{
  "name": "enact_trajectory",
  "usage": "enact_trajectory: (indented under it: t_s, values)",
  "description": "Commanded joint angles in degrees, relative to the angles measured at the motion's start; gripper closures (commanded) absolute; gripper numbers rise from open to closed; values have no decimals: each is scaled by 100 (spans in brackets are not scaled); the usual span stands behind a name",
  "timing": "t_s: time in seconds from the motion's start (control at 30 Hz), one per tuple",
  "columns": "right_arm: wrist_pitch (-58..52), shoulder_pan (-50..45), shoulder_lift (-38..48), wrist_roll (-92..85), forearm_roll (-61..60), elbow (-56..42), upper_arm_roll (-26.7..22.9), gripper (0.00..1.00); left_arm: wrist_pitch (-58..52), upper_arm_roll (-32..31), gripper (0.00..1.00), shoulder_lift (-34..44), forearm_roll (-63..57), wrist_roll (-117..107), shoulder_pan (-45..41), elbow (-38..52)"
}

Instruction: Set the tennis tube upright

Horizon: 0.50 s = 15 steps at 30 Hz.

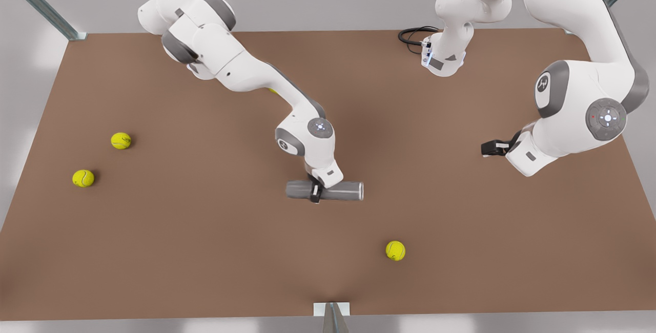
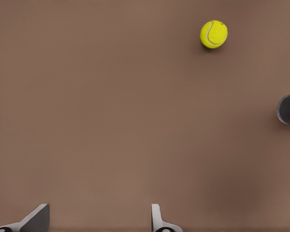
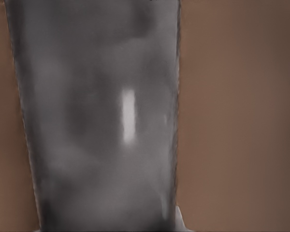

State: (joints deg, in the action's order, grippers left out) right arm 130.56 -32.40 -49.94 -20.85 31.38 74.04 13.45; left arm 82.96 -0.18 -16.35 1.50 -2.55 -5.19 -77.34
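The tennis tube (image 1: 338, 190) is a matte grey cylinder lying on its side near the middle of the brown table, its open end toward the front view's right. My right gripper (image 1: 314, 192) comes down on it from above and is shut on the tube's middle, one dark finger across its near side. Up close, the tube's grey wall (image 3: 96, 121) runs between the jaws. My left gripper (image 1: 487, 147) hangs at the front view's right, well away from the tube, open with nothing between its fingers (image 2: 36, 220); the tube's open end (image 2: 288, 109) shows far off.
Four yellow-green tennis balls lie loose: two at the front view's left (image 1: 121, 140) (image 1: 83, 178), one mostly hidden behind the arm there, one nearer the front edge (image 1: 395, 250), also seen from the left wrist (image 2: 213, 34). A black cable (image 1: 412, 36) loops at the back. Metal posts stand at the table's edges.
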Motion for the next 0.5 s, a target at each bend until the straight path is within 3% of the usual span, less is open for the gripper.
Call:
enact_trajectory:
  t_s: [0.0, 0.13, 0.27, 0.47]
  values:
    - [-5, -38, -51, -7, 9, -65, 0, 27, 1, 0, 0, 0, -1, 0, 0, 0]
    - [-74, -486, -648, -183, -27, -829, -422, 24, 1, 0, 0, -35, -1, 0, 0, 0]
    - [-602, -689, -1114, -174, -35, -1550, -422, 0, 18, 0, 0, -114, -1, -9, 0, 0]
    - [-699, -759, -1237, -174, -44, -1648, -422, 0, 89, 0, 0, -158, -1, -9, 9, 0]
